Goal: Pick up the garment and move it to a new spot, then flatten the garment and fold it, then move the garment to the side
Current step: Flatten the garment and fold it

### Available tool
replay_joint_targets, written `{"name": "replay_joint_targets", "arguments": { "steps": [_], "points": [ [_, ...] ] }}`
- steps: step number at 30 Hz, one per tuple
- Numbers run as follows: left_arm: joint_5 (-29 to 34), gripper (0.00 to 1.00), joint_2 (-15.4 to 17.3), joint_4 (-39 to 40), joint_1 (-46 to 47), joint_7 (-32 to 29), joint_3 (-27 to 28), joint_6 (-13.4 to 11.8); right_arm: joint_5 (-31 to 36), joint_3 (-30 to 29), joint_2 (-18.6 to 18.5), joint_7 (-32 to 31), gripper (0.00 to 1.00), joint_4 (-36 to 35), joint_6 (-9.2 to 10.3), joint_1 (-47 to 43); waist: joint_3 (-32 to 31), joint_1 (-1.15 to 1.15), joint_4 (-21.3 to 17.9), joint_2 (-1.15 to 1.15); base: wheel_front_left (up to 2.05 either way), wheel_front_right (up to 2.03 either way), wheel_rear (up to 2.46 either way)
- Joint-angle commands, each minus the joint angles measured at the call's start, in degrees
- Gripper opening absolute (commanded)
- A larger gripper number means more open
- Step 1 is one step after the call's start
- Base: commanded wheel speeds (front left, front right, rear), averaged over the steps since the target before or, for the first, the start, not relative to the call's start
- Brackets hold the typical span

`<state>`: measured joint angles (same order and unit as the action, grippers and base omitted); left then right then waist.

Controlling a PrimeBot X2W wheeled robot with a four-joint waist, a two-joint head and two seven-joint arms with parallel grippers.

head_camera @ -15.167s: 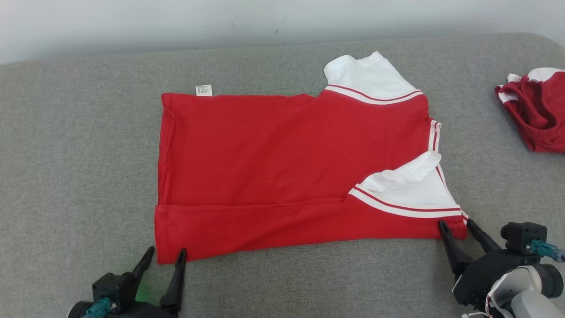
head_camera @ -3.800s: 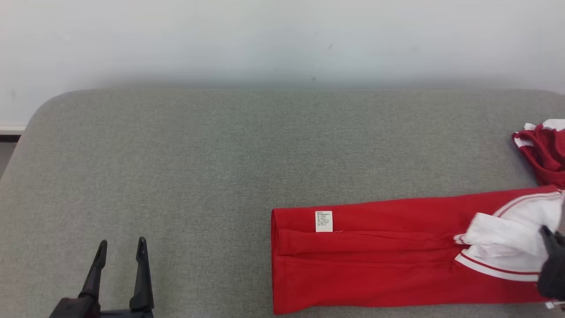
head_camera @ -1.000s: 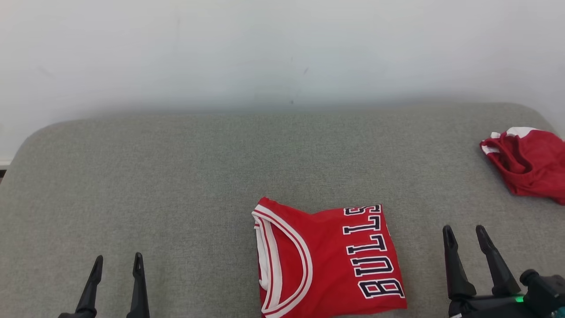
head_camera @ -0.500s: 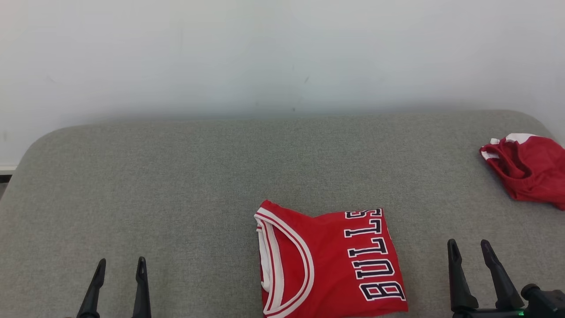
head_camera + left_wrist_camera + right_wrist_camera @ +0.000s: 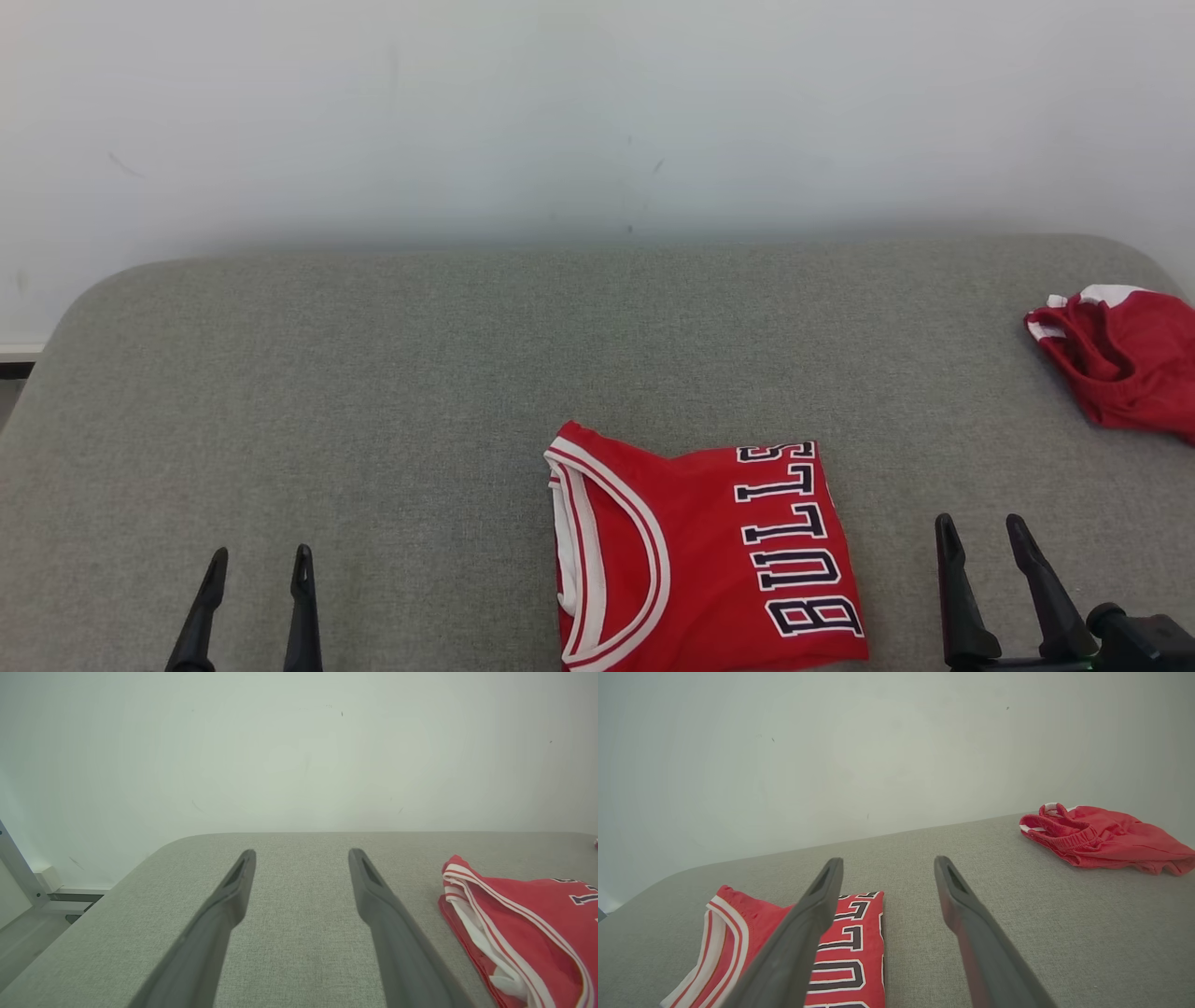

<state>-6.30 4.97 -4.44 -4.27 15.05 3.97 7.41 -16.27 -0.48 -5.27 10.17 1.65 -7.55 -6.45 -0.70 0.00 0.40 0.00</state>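
Wall point(image 5: 597, 112), pale and faintly scuffed, is rising behind everything; tabletop point(image 5: 373, 373), covered in grey woven fabric and rounded at its corners, is stretching across the head view below it; garment point(image 5: 709, 569), a red jersey with white-and-red trim at the neckline and dark, white-edged lettering, is lying folded into a compact rectangle on the near middle of the tabletop, its neckline facing the robot's left and its lettering running along the side toward the robot's right; red shorts point(image 5: 1120, 373) with white trim are lying crumpled at the far right of the tabletop, well apart from the garment.

Left gripper point(image 5: 259, 555) is sitting at the lower left of the head view, well apart from the garment, with its fingers spread wide and nothing between them; in its wrist view the left gripper point(image 5: 301, 854) is pointing over bare grey fabric, the garment point(image 5: 523, 933) lying off to one side; right gripper point(image 5: 979, 523) is sitting at the lower right, near the garment's lettered edge yet not touching it, with its fingers likewise spread wide and holding nothing; in its wrist view the right gripper point(image 5: 888, 861) is pointing between the garment point(image 5: 859, 952) and the red shorts point(image 5: 1101, 835).
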Motion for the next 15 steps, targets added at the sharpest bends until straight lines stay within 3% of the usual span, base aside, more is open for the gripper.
{"name": "replay_joint_targets", "arguments": {
  "steps": [1,15],
  "points": [
    [0.4,1.00,0.2,0.2,-0.6,0.2,0.0,0.0,0.5,0.1,0.0,0.1,1.00,0.2,0.13,-0.3,0.0,0.00,0.0,0.00,0.00,0.00,0.00],
    [0.5,1.00,0.1,-0.2,-0.1,0.2,-0.3,0.0,1.2,0.9,-0.1,-1.3,1.00,0.6,0.13,0.1,0.0,0.00,0.4,0.00,0.00,0.00,0.00]
  ]
}}
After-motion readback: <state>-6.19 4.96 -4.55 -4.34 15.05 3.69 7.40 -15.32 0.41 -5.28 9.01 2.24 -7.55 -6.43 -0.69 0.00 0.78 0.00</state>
